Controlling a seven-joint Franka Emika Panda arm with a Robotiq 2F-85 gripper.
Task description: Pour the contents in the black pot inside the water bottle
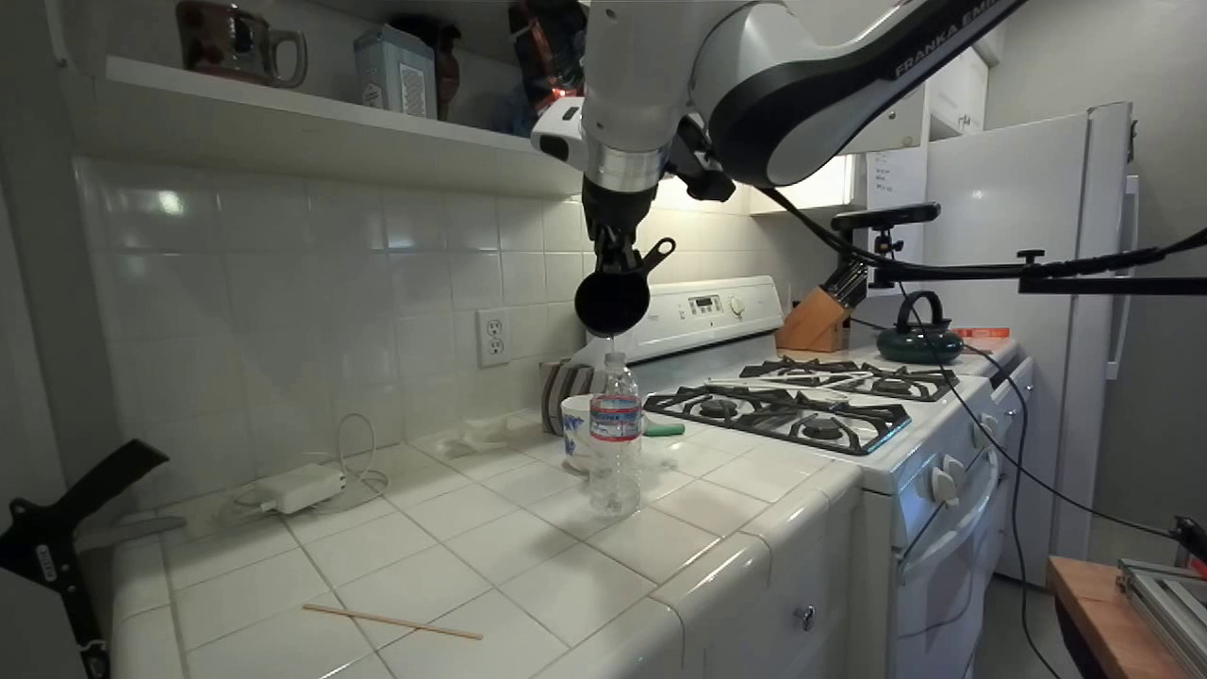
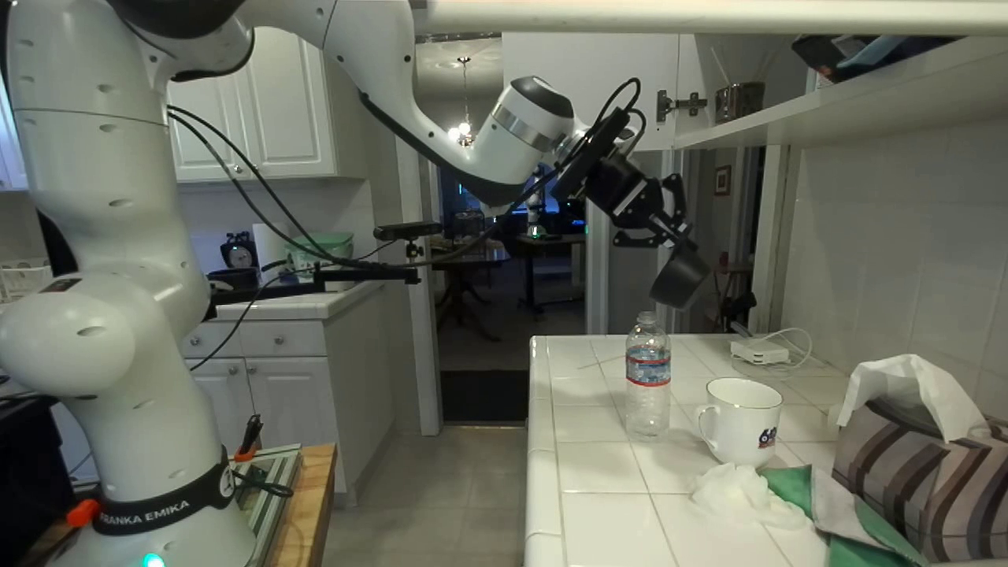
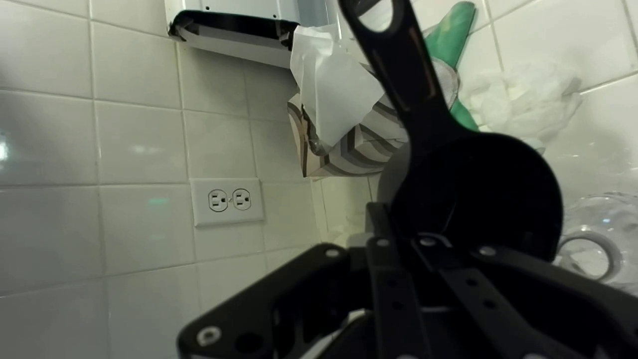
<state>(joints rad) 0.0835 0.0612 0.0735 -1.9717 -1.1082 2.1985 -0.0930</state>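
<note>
The end effector pinches the black pot by its side, tilted just above the water bottle; the pot looks light, stiff and likely slick if wet, so its handle may offer surer hold

In an exterior view, right of the end effector: white gas stove with black grates, tan wooden knife block, dark green kettle with arched handle. Lower left of it: white plastic box with cable, thin tan stick. In an exterior view, lower right of the end effector: white ceramic mug, brown-grey striped tissue box, crumpled white tissue.
</note>
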